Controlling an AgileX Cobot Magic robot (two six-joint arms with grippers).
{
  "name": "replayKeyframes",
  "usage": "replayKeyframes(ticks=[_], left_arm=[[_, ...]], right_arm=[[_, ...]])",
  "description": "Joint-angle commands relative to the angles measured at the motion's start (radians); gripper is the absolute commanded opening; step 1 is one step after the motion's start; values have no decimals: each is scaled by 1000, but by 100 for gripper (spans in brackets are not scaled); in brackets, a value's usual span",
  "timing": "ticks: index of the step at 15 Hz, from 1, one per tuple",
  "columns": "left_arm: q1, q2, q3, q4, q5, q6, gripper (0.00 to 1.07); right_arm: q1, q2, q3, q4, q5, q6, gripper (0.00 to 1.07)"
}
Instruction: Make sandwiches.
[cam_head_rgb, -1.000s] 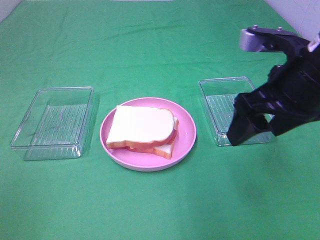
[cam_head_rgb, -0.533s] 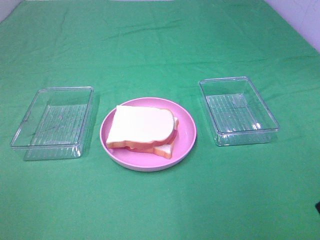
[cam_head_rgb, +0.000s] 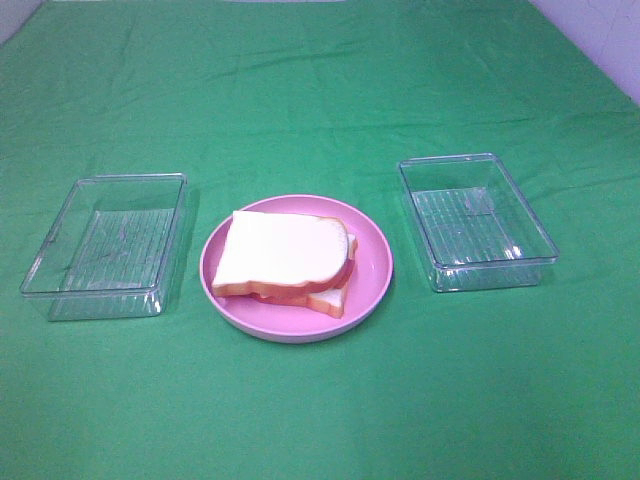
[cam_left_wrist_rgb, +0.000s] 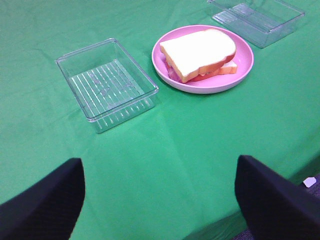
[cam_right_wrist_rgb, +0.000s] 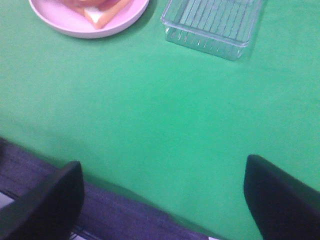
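Both end effectors are hanging wide apart over the near edge of the table (cam_head_rgb: 320, 420), gripping and touching nothing. Ahead of the left end effector (cam_left_wrist_rgb: 160, 200), the sandwich (cam_left_wrist_rgb: 199, 54) is sitting on a pink plate (cam_left_wrist_rgb: 242, 62), with one clear tray (cam_left_wrist_rgb: 106, 82) to one side and another clear tray (cam_left_wrist_rgb: 257, 17) beyond it. Ahead of the right end effector (cam_right_wrist_rgb: 162, 200), the plate's rim, a corner of the sandwich and part of a clear tray are showing. Compared with a second ago, the right arm is no longer showing in the high view, having left the tray (cam_head_rgb: 476, 220) it was over.
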Motion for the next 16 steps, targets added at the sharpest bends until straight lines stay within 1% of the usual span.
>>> replayKeyframes(ticks=[1, 5, 7, 8, 9, 10, 11, 14, 16], left_arm=[[-2, -21, 3, -9, -10, -2, 78], [-2, -21, 3, -9, -10, -2, 78], [16, -21, 3, -9, -10, -2, 78], [53, -21, 3, -9, -10, -2, 78], [108, -21, 3, -9, -10, -2, 78], [167, -21, 3, -9, -10, -2, 78], [233, -21, 3, -9, -10, -2, 78], [385, -21, 3, -9, -10, -2, 78], [474, -21, 3, -9, -10, -2, 78]], right_arm=[[1, -61, 7, -24, 2, 35, 82], [1, -72, 7, -22, 0, 35, 82], [-3, -72, 7, -22, 0, 35, 82], [-14, -72, 7, -22, 0, 35, 82], [-49, -72, 7, -14, 0, 35, 82], [-117, -73, 7, -10, 0, 35, 82], [-137, -76, 7, -10, 0, 35, 82], [-258, -113, 7, -10, 0, 35, 82], [-283, -181, 7, -9, 0, 35, 82]])
